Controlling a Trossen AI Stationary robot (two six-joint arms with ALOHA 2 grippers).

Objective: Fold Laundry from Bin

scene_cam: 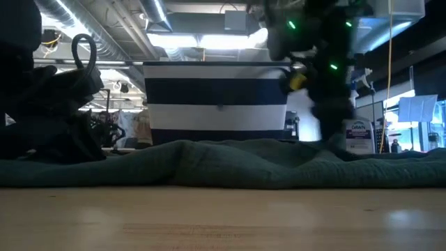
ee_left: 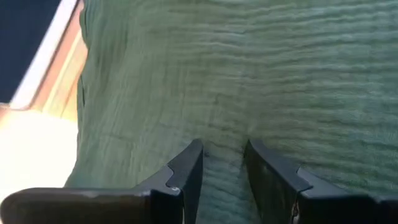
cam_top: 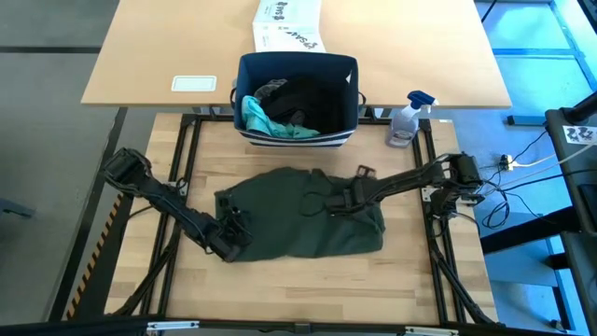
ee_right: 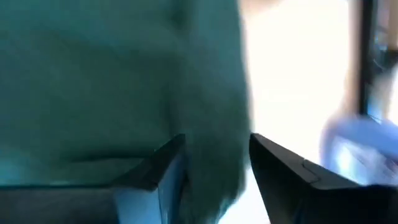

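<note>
An olive-green piece (cam_top: 308,219) of laundry lies spread on the wooden table, in front of the navy, white-striped bin (cam_top: 297,59). Inside the bin lie a teal piece (cam_top: 261,117) and black cloth (cam_top: 303,98). My left gripper (cam_top: 233,233) is at the green piece's near-left edge. Its fingers stand a little apart, and cloth (ee_left: 249,74) shows in the gap. My right gripper (cam_top: 328,203) is over the right part of the piece, with its fingers parted. An edge of the cloth (ee_right: 217,180) runs between them. My left gripper slants down onto the green piece near its left edge (ee_left: 224,180). The cloth looks flat in the gap, and I cannot tell whether the fingertips touch it. My right gripper's fingers stand on either side of a cloth edge, and I cannot tell whether they touch it.
A spray bottle (cam_top: 408,119) stands at the far right, beside the bin. A white printed box (cam_top: 287,23) and a white card (cam_top: 194,84) lie on the lighter table behind. Bare wood (cam_top: 308,289) lies near the front edge.
</note>
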